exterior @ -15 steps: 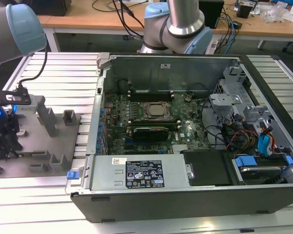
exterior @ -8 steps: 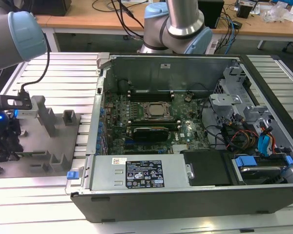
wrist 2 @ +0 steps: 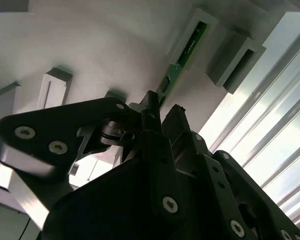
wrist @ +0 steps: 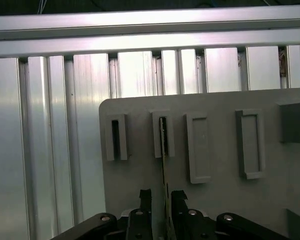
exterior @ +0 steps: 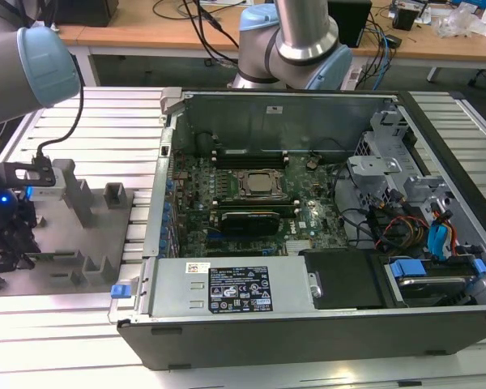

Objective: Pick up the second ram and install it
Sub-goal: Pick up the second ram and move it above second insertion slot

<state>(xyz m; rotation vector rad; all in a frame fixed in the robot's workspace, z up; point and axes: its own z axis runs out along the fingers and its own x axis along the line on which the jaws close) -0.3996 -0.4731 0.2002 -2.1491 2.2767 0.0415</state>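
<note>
1. In both wrist views the gripper (wrist: 161,194) is seen hanging close over a grey fixture plate (wrist: 130,185). Its two black fingers (wrist: 145,196) are spread, one on each side of the second ram. A slim gap is visible beside the stick, so it is straddled and not pinched.
2. The second ram (wrist 2: 183,56), a narrow green board, is stood on edge. One end is seated in the slot of a grey fixture block (wrist: 156,140), and the other end reaches between the fingertips.
3. A second slotted block (wrist: 116,139) is fixed just beside the occupied one.
4. In the exterior view the plate is placed at nine o'clock on a slatted aluminium table (exterior: 57,340), close beside the open computer case (exterior: 308,348). The case is spread from the centre to three o'clock.
5. Inside the case, the motherboard (exterior: 308,215) is exposed, with the CPU socket (exterior: 259,184) near the centre. A black card (exterior: 247,220) is set at six o'clock of the socket.
6. On the power supply (exterior: 178,292), at six o'clock in the case, a black-and-white label (exterior: 239,289) is stuck. Its print is too small to be made out.
</note>
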